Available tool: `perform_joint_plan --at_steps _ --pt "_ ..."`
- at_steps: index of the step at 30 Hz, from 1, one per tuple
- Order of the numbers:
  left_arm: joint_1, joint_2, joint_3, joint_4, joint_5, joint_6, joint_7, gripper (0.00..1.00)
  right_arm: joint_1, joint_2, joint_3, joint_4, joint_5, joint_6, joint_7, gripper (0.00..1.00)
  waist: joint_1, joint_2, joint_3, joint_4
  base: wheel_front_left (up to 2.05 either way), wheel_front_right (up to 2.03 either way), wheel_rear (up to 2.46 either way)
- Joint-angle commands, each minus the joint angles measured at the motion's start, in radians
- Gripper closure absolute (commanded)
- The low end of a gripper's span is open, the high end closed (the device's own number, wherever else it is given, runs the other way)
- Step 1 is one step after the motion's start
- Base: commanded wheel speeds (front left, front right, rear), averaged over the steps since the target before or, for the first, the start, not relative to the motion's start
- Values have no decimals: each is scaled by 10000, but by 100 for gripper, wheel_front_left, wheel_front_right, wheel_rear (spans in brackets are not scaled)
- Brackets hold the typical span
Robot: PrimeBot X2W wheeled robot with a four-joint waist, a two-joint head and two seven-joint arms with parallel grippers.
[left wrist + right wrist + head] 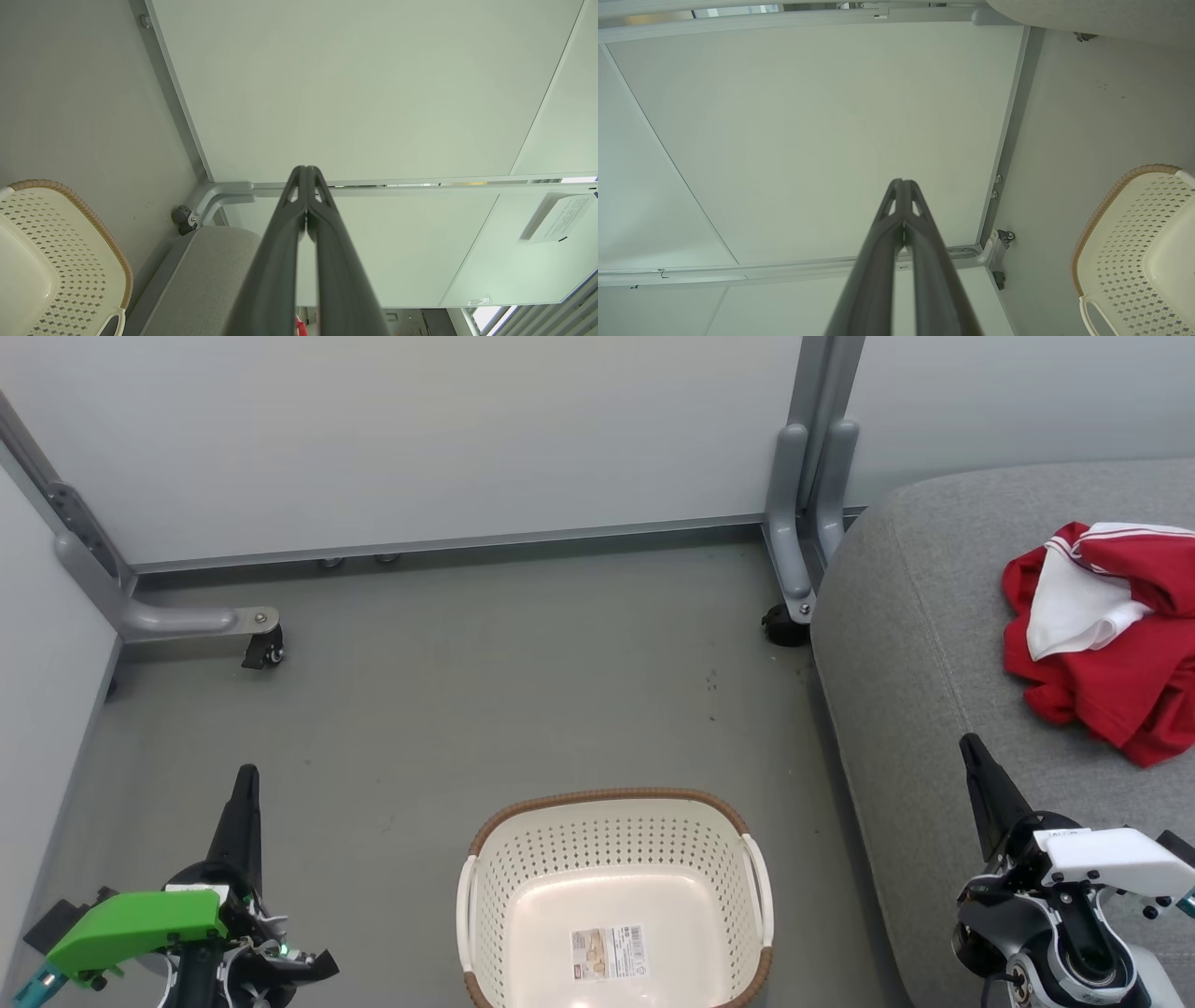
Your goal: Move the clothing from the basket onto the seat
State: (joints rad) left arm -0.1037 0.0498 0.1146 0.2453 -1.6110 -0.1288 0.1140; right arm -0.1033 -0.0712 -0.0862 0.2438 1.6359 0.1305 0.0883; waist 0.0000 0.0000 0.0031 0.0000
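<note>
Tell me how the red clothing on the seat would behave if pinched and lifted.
The clothing lies crumpled in soft folds on the seat, so it would probably droop and drape. It looks thin, so likely light.

Left gripper: had long, dark, tapering fingers, a bright green wrist cover and a teal end piece.
Right gripper: had matching dark fingers, a white wrist cover and a black-and-silver round joint.
Fingertips: bore triangular cut-outs.
</note>
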Motion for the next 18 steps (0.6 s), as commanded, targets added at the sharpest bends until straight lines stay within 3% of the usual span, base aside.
perform_joint_plan --at_steps 1,18 --pt "-113 7 18 11 -33 -55 38 100 -62 23 -31 20 -17 4 52 100 0 0 0 0 0 0 0" --pt "-113 7 16 12 -35 -55 38 100 -67 62 -87 23 -75 4 96 100 0 0 0 0 0 0 0"
